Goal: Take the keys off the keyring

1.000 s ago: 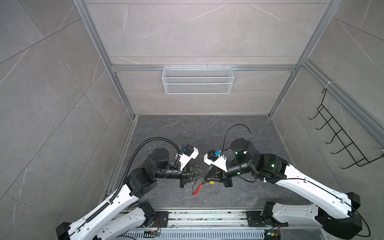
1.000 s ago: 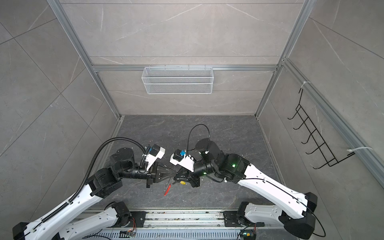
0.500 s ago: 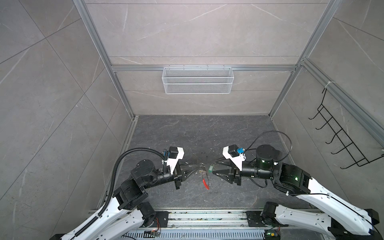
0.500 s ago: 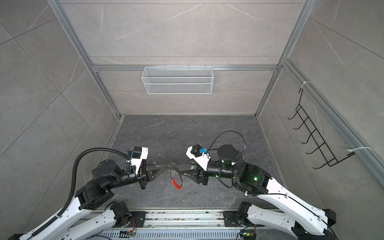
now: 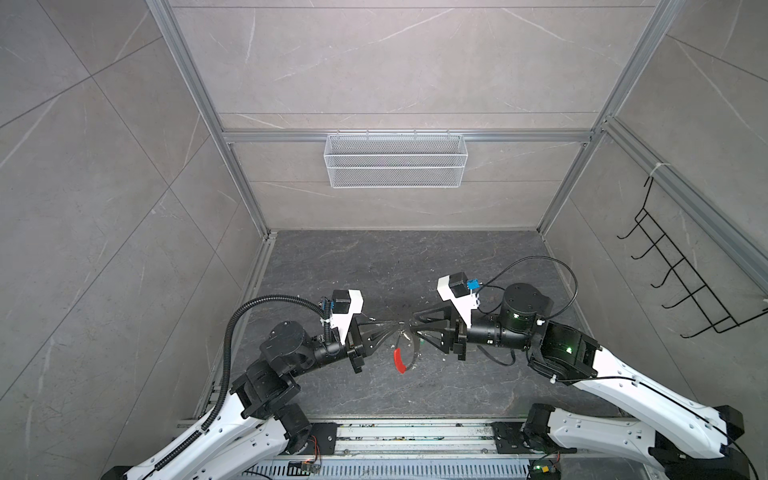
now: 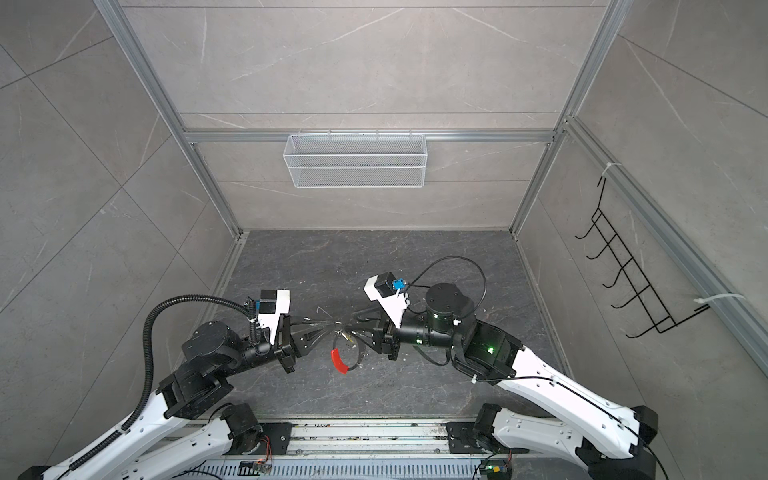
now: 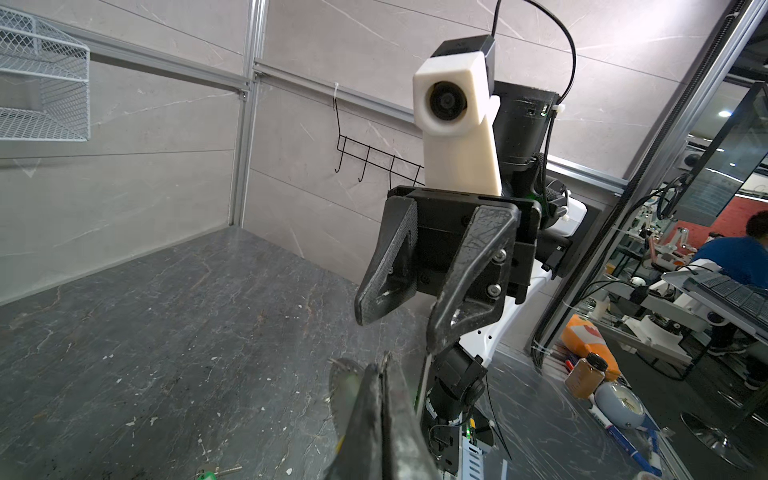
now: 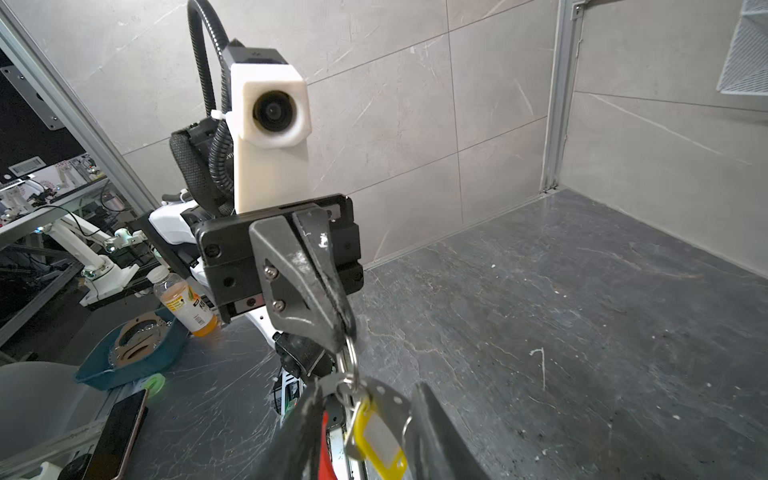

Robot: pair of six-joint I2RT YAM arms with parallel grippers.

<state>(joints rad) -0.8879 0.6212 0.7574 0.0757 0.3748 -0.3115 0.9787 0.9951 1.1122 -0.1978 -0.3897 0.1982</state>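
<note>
Right hand edged nearer, keyring hanging from left hand

- Left arm: white shell, black joints, ribbed black conduit.
- Right arm: thin black cable, blue plug, green light.
- Right gripper: black fingers, silver screws.

This is a robotics lab. Two white-and-black robot arms are mounted on a slotted base rail inside a test cell with an aluminium frame and stone-look wall panels. The cell is fitted with a wire basket and a hook rack. Beyond its open side are another small robot arm, a laptop and a person in blue.
</note>
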